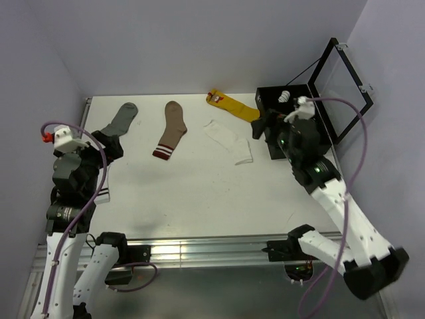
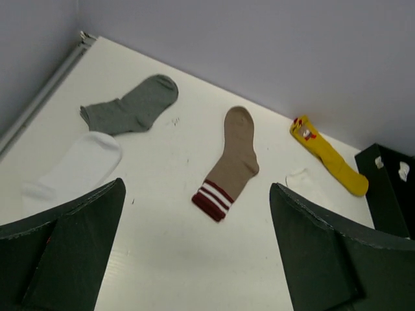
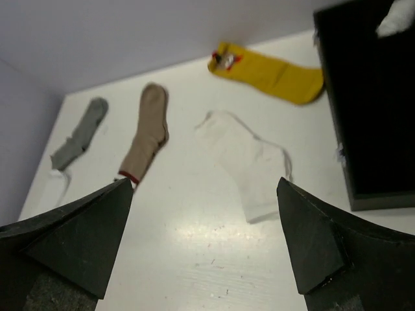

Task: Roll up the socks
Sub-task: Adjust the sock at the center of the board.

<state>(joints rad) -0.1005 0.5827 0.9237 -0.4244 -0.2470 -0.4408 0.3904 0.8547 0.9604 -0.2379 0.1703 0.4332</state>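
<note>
Left hand hovering above table, jaws wide; right hand likewise.

From above, the left arm covers the white striped sock, left of the brown sock, except its cuff. In the left wrist view a finger hides that cuff; another hides part of the plain white sock, right of the brown sock. The edge cuts the box; the white bit inside, perhaps cloth, is too small to tell.

Plain white sock flat, centre; other white sock flat, far left.
</note>
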